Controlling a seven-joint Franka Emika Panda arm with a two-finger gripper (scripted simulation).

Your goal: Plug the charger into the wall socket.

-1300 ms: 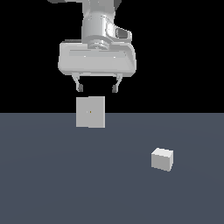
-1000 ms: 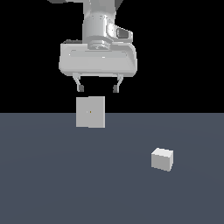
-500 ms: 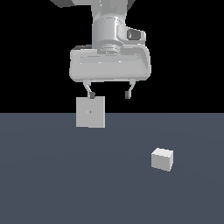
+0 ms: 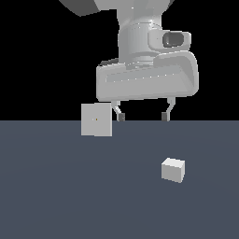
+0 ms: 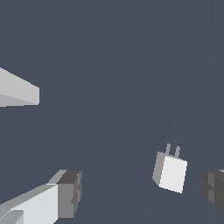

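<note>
hanging above the floor: the arm comes down from the top of the exterior view, its wide pale hand body level and the gripper (image 4: pixel 142 115) pointing straight down, fingertips clear of the dark floor (image 4: pixel 56 196).
gripper state: the two fingers (image 4: pixel 120 115) stand well apart with nothing between them; in the wrist view the dark pads (image 5: pixel 72 192) sit at opposite edges with the charger showing between, on the floor beyond, nearer the right pad.
charger: a small light-grey block (image 4: pixel 173 170) resting on the floor, toward the exterior view's right and nearer the camera than the gripper, touching nothing else.
charger heading: the wrist view shows two short prongs (image 5: pixel 172 151) sticking out of one end face of the charger (image 5: pixel 170 173), lying level with the floor; its long axis runs through the body and out along the prongs. in the exterior view the prongs cannot be made out.
wall socket: a flat square plate (image 4: pixel 96 120) standing upright on the exterior view's left, a tiny yellowish dot at its centre; the nearer finger appears just beside its edge, contact not clear. in the wrist view only a pale slab (image 5: pixel 17 92) of it shows at the edge.
between them: charger and socket are well apart, with only bare floor between.
</note>
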